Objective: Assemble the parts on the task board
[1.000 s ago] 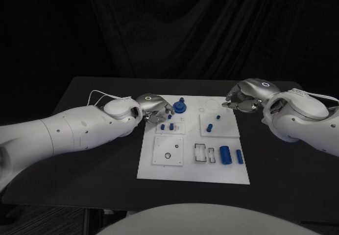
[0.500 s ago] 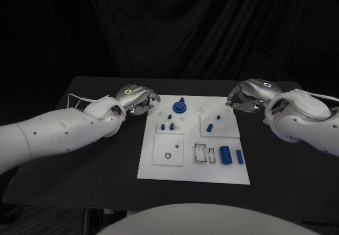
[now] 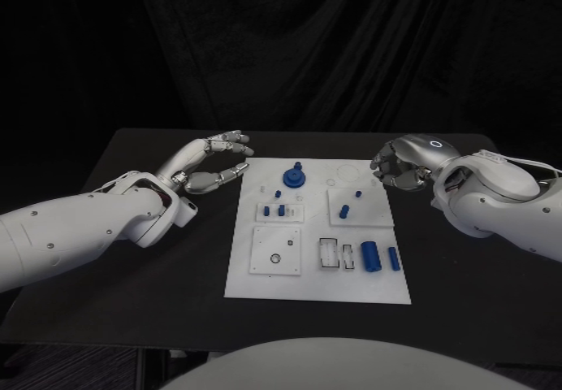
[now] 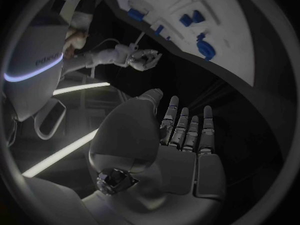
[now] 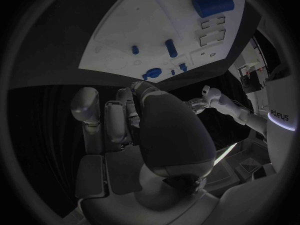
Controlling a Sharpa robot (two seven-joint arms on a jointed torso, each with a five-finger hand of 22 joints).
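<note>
White rectangular task board [image 3: 272, 280] lies flat at the centre of the black table [image 3: 140, 276], long side running away from the robot.

Parts on the board:
- A blue round knob-shaped part with an upright stem [image 3: 294, 175] stands near the far edge of the board.
- Small blue pegs [image 3: 280, 210] stand in a white sub-plate just nearer than the knob part.
- A short blue peg [image 3: 346, 211] stands in the sub-plate on the robot's right side of the board.
- A large blue cylinder [image 3: 371, 255] lies on its side toward the near right of the board, with a thinner blue rod [image 3: 395, 258] lying just beside it.

Left hand [image 3: 209, 165]: positioned off the far left corner of the board, apart from it. Fingers are spread and extended, thumb apart from them; nothing is held. The left wrist view confirms a bare palm [image 4: 164, 150] with straight fingers.

Right hand [image 3: 400, 165]: positioned off the far right edge of the board, not touching it. Fingers are curled inward; the right wrist view shows the fingers [image 5: 119, 122] folded toward the palm with no part visible in them.
</note>
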